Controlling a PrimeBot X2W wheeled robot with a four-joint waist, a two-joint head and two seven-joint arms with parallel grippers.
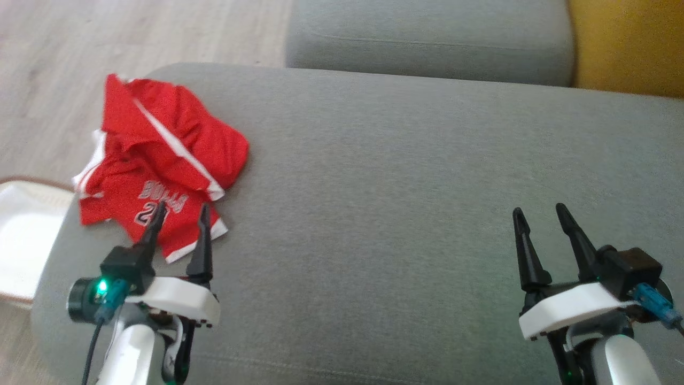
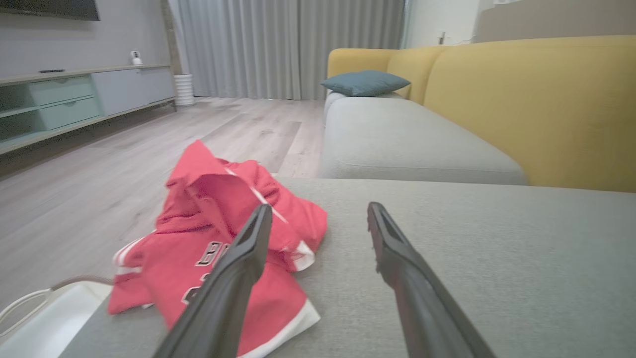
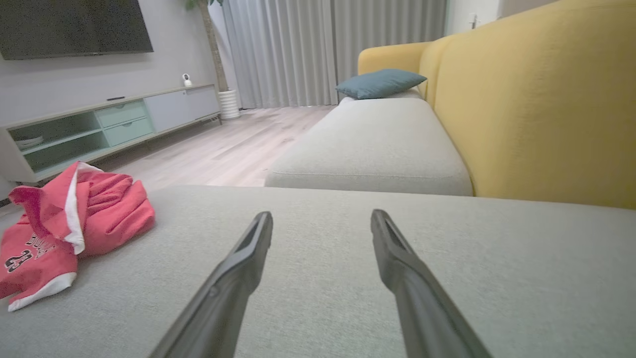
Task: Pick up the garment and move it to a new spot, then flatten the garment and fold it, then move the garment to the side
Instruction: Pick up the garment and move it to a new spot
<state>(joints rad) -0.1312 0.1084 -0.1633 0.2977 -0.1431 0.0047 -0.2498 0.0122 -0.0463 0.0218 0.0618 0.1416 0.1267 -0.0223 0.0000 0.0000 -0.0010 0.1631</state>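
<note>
Red garment (image 1: 160, 155) crumpled at left corner of grey sofa seat (image 1: 401, 187); left hand (image 1: 182, 209) wide, empty, at its near edge; right hand (image 1: 539, 209) wide, empty, well apart.

Left end effector (image 1: 181, 214) and right end effector (image 1: 539, 213) — both spread wide, empty.

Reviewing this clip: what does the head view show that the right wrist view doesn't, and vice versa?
Head view's own: the open left claw, at the near edge of the jersey, and a white container beside the seat. Right wrist view's own: TV, cabinet, curtains, blue cushion. Shared: the red jersey crumpled on the grey seat, the open right claw, yellow backrest, wood floor.
</note>
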